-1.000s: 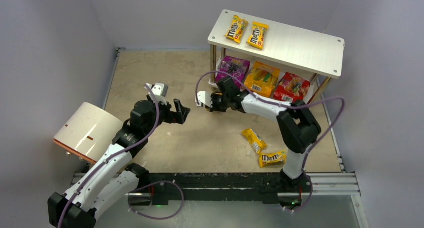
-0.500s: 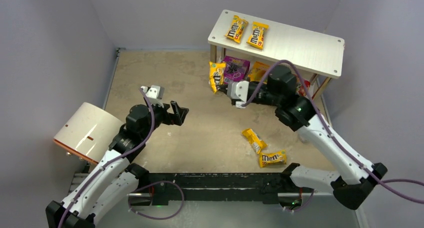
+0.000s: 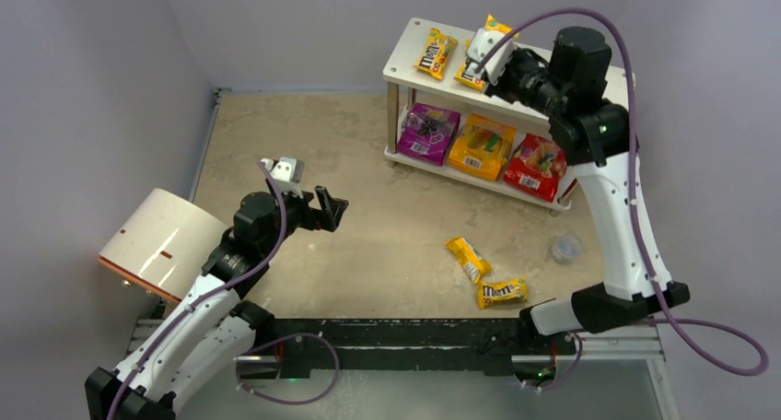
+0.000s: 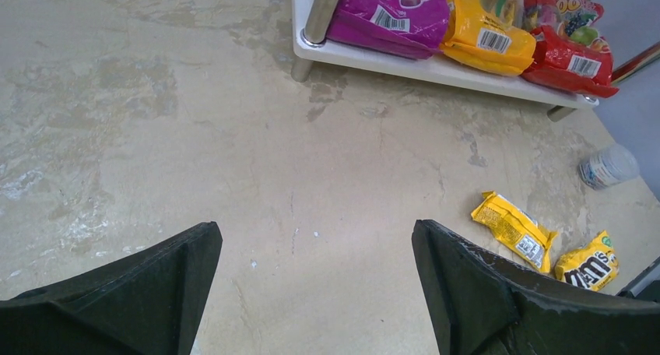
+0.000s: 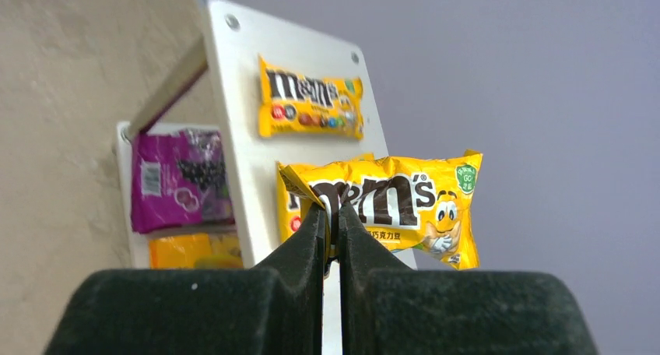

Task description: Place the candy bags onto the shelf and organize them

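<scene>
M&M's packet point(image 5: 389, 207) hangs from the right tool point(image 5: 332, 215), whose fingers are pressed together on its crimped edge. A second ago that tool was down near the counter point(image 3: 304, 134) in front of the shelf point(image 3: 553, 84). Half a second ago it carried the packet past the lower tier. Now it holds it above the left part of the top board, over the two packets already lying there, one point(image 3: 435, 52) in plain view and the other partly hidden beneath the tool. I judge the lift is done and only the set-down remains.

Purple point(image 3: 427, 131), orange point(image 3: 481, 146) and red point(image 3: 536, 160) pouches fill the lower tier. Two packets point(image 3: 468, 258) point(image 3: 501, 292) lie on the counter, so the task looks a little over half done.

The right arm stands tall from its base, forearm near upright, wrist bent left over the board. The left arm has hardly moved: folded low, its tool point(image 4: 314, 230) spread wide and empty, facing the shelf.
</scene>
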`<state>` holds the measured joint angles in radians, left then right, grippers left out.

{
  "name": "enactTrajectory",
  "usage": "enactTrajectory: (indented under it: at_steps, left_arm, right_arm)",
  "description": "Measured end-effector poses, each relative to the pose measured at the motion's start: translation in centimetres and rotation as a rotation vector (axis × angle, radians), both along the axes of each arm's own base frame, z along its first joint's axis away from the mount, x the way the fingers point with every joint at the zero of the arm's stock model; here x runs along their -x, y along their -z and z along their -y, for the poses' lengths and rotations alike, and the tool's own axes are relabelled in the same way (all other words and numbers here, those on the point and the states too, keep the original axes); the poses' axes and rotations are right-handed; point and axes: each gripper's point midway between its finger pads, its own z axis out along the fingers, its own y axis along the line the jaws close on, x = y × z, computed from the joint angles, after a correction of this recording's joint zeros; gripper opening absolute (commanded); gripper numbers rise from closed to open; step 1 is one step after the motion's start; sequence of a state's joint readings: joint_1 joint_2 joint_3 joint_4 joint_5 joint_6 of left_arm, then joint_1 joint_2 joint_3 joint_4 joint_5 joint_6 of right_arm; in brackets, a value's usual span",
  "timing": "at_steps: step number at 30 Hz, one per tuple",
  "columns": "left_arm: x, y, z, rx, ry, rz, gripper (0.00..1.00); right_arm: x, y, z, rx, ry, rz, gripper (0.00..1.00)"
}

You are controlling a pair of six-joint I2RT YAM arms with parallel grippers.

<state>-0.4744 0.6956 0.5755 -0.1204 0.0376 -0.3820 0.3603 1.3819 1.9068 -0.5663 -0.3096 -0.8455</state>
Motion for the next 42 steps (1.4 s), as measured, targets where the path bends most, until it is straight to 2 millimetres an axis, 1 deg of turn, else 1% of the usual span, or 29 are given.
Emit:
enactTrajectory:
  at_steps: [2,4,6,8,11,14,15,17,19,20,21,24,28,29,31,32,33,34,37,38,40,42]
  left_arm:
    - [0.0,0.1,0.0,-0.002,-0.001,-0.004,1.0]
    - [-0.1,0.2,0.0,-0.005,-0.004,-0.007,1.0]
    - [-0.2,0.4,-0.1,-0.008,-0.008,-0.01,1.0]
    - [-0.2,0.5,-0.1,-0.011,-0.009,-0.015,1.0]
    - [-0.4,0.9,0.0,-0.018,-0.009,-0.028,1.0]
    - [-0.5,1.5,0.1,-0.027,-0.009,-0.046,1.0]
    - [-0.5,1.6,0.1,-0.029,-0.009,-0.049,1.0]
    - [-0.6,1.8,0.1,-0.032,-0.011,-0.054,1.0]
    - [-0.6,1.8,0.1,-0.033,-0.012,-0.056,1.0]
    - [-0.6,1.9,0.1,-0.034,-0.012,-0.057,1.0]
    - [-0.7,1.9,0.1,-0.035,-0.012,-0.06,1.0]
    - [-0.7,2.3,0.1,-0.041,-0.012,-0.071,1.0]
    - [-0.7,2.4,0.1,-0.043,-0.012,-0.075,1.0]
    - [-0.7,2.4,0.1,-0.043,-0.012,-0.075,1.0]
    - [-0.7,2.4,0.1,-0.043,-0.012,-0.075,1.0]
    - [-0.7,2.4,0.1,-0.043,-0.012,-0.075,1.0]
    - [-0.7,2.4,0.1,-0.043,-0.012,-0.075,1.0]
    - [-0.7,2.4,0.1,-0.043,-0.012,-0.075,1.0]
    - [-0.8,2.4,0.1,-0.043,-0.013,-0.075,1.0]
    - [-0.8,2.5,0.1,-0.044,-0.013,-0.077,1.0]
    - [-0.8,2.6,0.1,-0.046,-0.014,-0.081,1.0]
    - [-0.8,2.7,0.1,-0.048,-0.014,-0.085,1.0]
  right_arm:
    - [-1.8,1.0,2.1,0.031,0.044,-0.049,0.0]
    - [-3.2,2.3,3.8,0.055,0.069,-0.094,0.0]
    - [-4.0,4.1,5.3,0.077,0.085,-0.15,0.0]
    - [-4.4,5.7,6.4,0.09,0.09,-0.203,0.0]
    - [-4.7,7.6,7.2,0.102,0.073,-0.264,0.0]
    - [-4.5,8.3,7.1,0.111,0.045,-0.288,0.0]
    - [-4.3,8.4,7.0,0.112,0.034,-0.292,0.04]
    - [-4.1,8.4,6.9,0.116,0.026,-0.292,0.26]
    - [-3.9,8.4,6.8,0.115,0.014,-0.293,0.38]
    - [-3.8,8.4,6.7,0.114,0.007,-0.292,0.47]
    - [-3.8,8.4,6.6,0.117,0.002,-0.288,0.51]
    - [-3.7,8.2,6.6,0.115,-0.004,-0.284,0.57]
    - [-3.1,7.5,6.2,0.098,-0.025,-0.268,0.68]
    - [-2.9,7.1,6.0,0.085,-0.033,-0.257,0.73]
    - [-2.2,6.2,5.5,0.039,-0.043,-0.233,0.87]
    - [-1.8,5.5,5.3,-0.001,-0.043,-0.214,0.91]
    - [-1.4,4.7,5.1,-0.053,-0.035,-0.19,0.93]
    - [-0.9,4.0,4.9,-0.112,-0.026,-0.165,0.89]
    - [0.1,1.3,4.8,-0.29,0.008,-0.087,0.69]
    - [0.1,0.2,4.9,-0.351,0.025,-0.071,0.64]
    - [-0.4,-2.4,5.3,-0.468,0.061,-0.03,0.59]
    - [-1.7,-3.9,5.7,-0.553,0.098,-0.02,0.55]
